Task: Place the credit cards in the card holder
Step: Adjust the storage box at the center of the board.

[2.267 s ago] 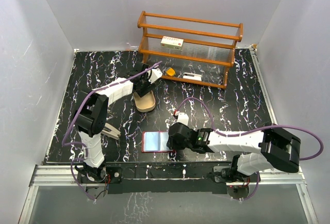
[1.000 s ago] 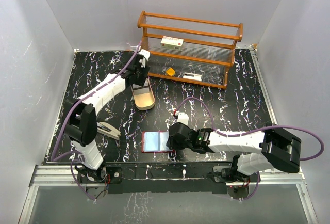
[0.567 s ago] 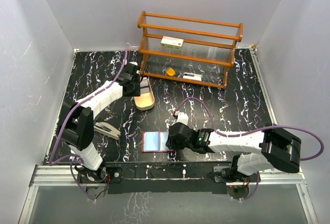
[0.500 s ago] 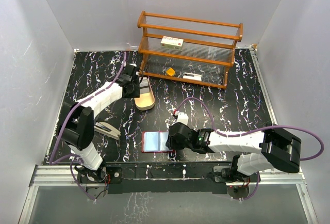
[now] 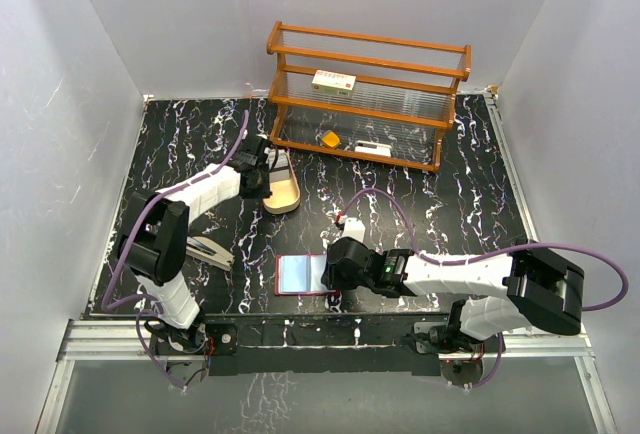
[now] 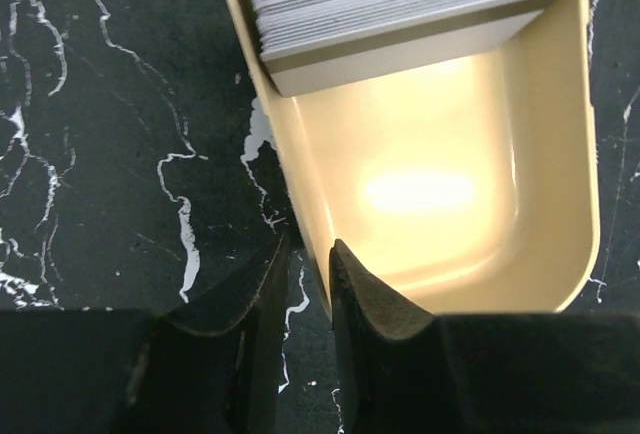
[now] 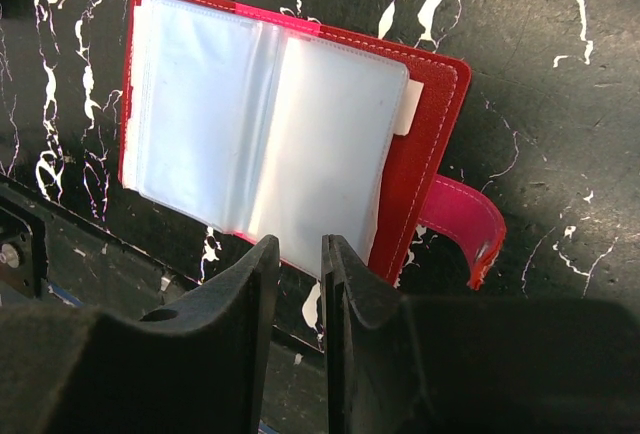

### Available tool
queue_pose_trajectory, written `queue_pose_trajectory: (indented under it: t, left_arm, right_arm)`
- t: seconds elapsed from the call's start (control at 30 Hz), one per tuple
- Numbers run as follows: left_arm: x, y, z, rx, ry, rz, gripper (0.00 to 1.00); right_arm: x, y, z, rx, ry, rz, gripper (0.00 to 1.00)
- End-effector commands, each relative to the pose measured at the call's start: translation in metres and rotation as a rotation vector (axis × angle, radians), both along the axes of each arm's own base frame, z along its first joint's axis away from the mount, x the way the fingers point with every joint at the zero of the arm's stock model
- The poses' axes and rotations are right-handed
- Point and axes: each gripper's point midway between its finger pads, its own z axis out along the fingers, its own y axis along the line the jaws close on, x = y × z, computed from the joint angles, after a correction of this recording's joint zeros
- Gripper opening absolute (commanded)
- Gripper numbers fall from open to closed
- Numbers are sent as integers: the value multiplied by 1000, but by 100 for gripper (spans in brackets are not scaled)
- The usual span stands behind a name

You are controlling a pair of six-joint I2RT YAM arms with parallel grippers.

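l gripper [image 6: 302, 254] pinches wall of tan tray [image 6: 560, 154] holding credit cards [image 6: 400, 4]; r gripper [image 7: 300, 249] part open at near edge of open card holder [image 7: 430, 154]

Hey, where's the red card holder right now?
In the top view the card holder lies open near the front edge of the table, just left of centre, the right pincer at its right side, the wooden tray behind it.
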Motion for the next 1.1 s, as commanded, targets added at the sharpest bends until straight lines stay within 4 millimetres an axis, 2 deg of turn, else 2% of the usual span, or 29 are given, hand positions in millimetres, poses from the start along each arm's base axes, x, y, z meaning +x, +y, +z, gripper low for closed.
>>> queue_pose_trajectory:
  t: [0.0,0.1,0.37,0.63,0.83,0.87,0.97,1.07]
  left_arm:
    - [-2,-9,8,-44,-19,-85,20]
    - [-6,-11,8,-49,-14,-137,12]
    - [-16,-20,22,-89,-70,-278,4]
    - [-31,-40,22,-168,-56,-442,6]
    - [-24,-49,24,-194,-74,-476,7]
    - [-22,-50,26,-195,-77,-475,9]
    - [-19,-52,33,-204,-78,-463,24]
    - [-17,-54,49,-222,-108,-448,36]
  right_arm:
    - [5,10,11,53,-33,5,23]
    - [5,11,11,57,-31,3,22]
    - [3,7,9,59,-24,-5,23]
    - [-1,1,5,57,-11,-13,23]
    - [-3,-2,-3,44,5,-20,22]
    - [-3,-3,-3,43,6,-21,23]
    - [-3,-3,-4,40,7,-22,22]
    - [-2,-2,-1,42,1,-21,22]
